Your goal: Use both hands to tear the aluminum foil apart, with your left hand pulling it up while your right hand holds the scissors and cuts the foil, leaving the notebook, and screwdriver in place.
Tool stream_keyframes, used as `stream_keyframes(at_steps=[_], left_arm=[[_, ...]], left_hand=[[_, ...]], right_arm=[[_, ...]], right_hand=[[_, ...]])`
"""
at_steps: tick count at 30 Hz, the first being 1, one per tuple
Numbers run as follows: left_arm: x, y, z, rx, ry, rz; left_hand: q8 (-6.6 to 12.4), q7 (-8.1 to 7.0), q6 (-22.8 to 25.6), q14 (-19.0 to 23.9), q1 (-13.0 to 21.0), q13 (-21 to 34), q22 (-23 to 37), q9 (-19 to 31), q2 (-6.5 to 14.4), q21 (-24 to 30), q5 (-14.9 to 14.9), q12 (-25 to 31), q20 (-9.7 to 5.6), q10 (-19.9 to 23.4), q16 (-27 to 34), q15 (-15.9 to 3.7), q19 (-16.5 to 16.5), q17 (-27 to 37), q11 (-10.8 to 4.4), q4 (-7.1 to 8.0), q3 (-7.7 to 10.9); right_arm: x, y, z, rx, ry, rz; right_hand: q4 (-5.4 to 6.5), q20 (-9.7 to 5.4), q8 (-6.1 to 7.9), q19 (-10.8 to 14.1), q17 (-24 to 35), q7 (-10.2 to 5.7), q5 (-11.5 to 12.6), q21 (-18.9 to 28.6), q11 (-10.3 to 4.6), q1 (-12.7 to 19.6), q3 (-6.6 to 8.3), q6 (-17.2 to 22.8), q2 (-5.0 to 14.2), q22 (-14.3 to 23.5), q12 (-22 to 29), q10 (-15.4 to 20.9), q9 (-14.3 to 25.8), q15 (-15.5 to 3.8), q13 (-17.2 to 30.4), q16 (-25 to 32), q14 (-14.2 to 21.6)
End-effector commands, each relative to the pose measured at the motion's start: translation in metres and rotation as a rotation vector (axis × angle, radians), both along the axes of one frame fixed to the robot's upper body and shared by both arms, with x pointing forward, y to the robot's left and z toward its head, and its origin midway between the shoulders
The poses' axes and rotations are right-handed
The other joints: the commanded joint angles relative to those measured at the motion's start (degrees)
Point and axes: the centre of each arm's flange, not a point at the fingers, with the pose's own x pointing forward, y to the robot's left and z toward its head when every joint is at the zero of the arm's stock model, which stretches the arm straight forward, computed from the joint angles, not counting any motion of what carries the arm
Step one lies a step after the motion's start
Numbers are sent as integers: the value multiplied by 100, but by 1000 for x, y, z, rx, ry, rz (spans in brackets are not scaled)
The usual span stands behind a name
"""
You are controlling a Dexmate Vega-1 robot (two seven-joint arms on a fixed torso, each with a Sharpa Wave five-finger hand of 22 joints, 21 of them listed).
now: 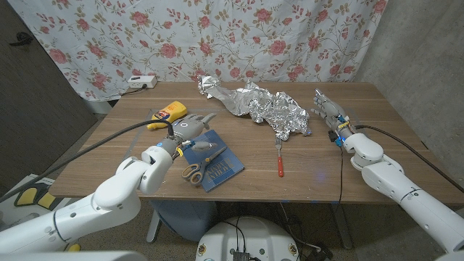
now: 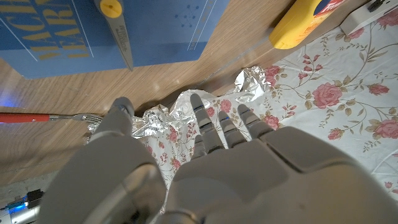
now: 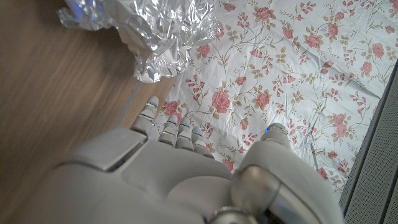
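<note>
A long crumpled sheet of aluminum foil [image 1: 255, 106] lies across the back middle of the table. Grey-handled scissors [image 1: 197, 168] rest on a blue notebook [image 1: 221, 165] near the front left. The red-handled fork [image 1: 278, 164] lies just in front of the foil. My left hand [image 1: 190, 125] hovers over the notebook's far edge, fingers apart and holding nothing. My right hand [image 1: 330, 109] stands right of the foil, fingers extended and empty. The left wrist view looks past my left hand [image 2: 217, 155] at the foil [image 2: 177, 115], fork [image 2: 25, 117], scissors [image 2: 118, 31] and notebook [image 2: 56, 43]. The right wrist view has my right hand [image 3: 168, 168] near the foil [image 3: 152, 31].
A yellow bottle [image 1: 167, 113] lies behind my left hand, also seen as a yellow bottle [image 2: 305, 22] in the left wrist view. A white power strip [image 1: 141, 82] sits at the back left edge. A floral cloth [image 1: 217, 36] hangs behind the wooden table [image 1: 377, 145].
</note>
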Motion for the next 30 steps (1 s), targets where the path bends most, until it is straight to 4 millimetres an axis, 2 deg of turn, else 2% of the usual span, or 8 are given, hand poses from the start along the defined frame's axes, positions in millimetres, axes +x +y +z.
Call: stream_keyframes(at_steps=[1, 9, 12, 30], left_arm=[[2, -2, -4, 17, 3, -7], [1, 0, -6, 20, 13, -3], [-1, 0, -8, 20, 14, 3], [-4, 3, -19, -15, 19, 22]], left_hand=[[53, -6, 69, 83, 85, 21, 12, 12, 13, 40, -18, 74, -8, 180, 30, -16, 67, 3, -36, 13, -2], [61, 22, 157, 208, 144, 39, 12, 13, 21, 43, -17, 135, -32, 394, 53, -63, 110, 1, -40, 9, 0], [58, 83, 182, 253, 171, 47, 13, 12, 33, 39, -15, 158, -34, 481, 58, -77, 115, 1, -49, 10, 4], [48, 98, 235, 313, 194, 66, 14, 11, 35, 31, -15, 150, -27, 529, 52, -72, 125, 0, -39, 23, -12]], right_arm=[[1, -2, 0, 6, 3, -3], [1, -3, -2, 12, 6, -8], [1, -3, -3, 14, 9, -9], [3, -2, 0, 15, 7, -9]], right_hand=[[-28, 8, 6, -12, 11, 16, -1, 27, 5, 64, 23, -12, 18, 12, 14, -12, 12, -15, 11, -5, -71], [-37, 7, 9, -20, 9, 12, -4, 26, 0, 88, 44, -6, 41, 12, 16, -11, 12, -14, 11, -5, -75], [-41, 6, 9, -22, 9, 9, -5, 26, 4, 97, 52, -9, 50, 12, 15, -13, 12, -20, 11, -5, -77], [-64, -6, 13, -20, 6, 3, -9, 30, -6, 148, 97, -3, 89, 12, 20, -10, 12, -24, 10, 1, -73]])
